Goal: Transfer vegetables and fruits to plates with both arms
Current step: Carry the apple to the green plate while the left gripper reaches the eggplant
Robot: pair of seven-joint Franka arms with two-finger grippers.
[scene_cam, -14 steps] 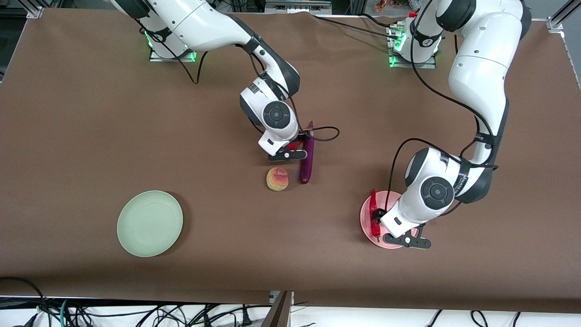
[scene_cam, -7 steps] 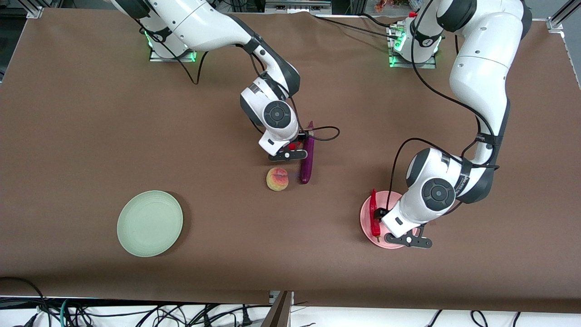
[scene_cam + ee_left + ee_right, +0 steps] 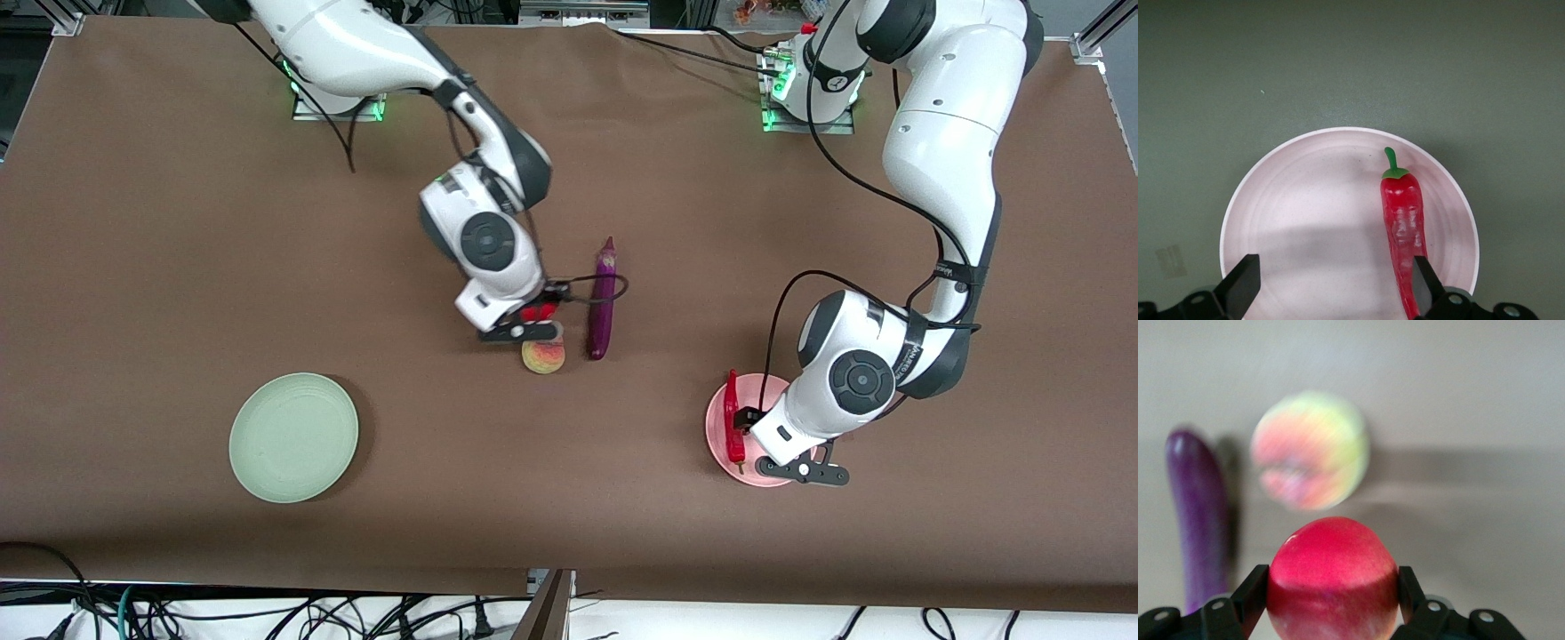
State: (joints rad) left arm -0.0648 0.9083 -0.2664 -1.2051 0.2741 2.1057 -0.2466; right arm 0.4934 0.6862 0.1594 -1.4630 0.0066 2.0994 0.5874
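Right jaws clamp pomegranate (image 3: 1332,577); left spread.

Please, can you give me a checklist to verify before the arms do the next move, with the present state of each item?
1. Right gripper shut on the red fruit, over the peach: ok.
2. Green plate bare and ready for the fruit: ok.
3. Chili pepper lies on the pink plate: ok.
4. Left gripper open over the pink plate, fingers off the chili pepper: ok.
5. Eggplant moved to a plate: not ok; it lies on the table beside the peach.
6. Peach moved to a plate: not ok.
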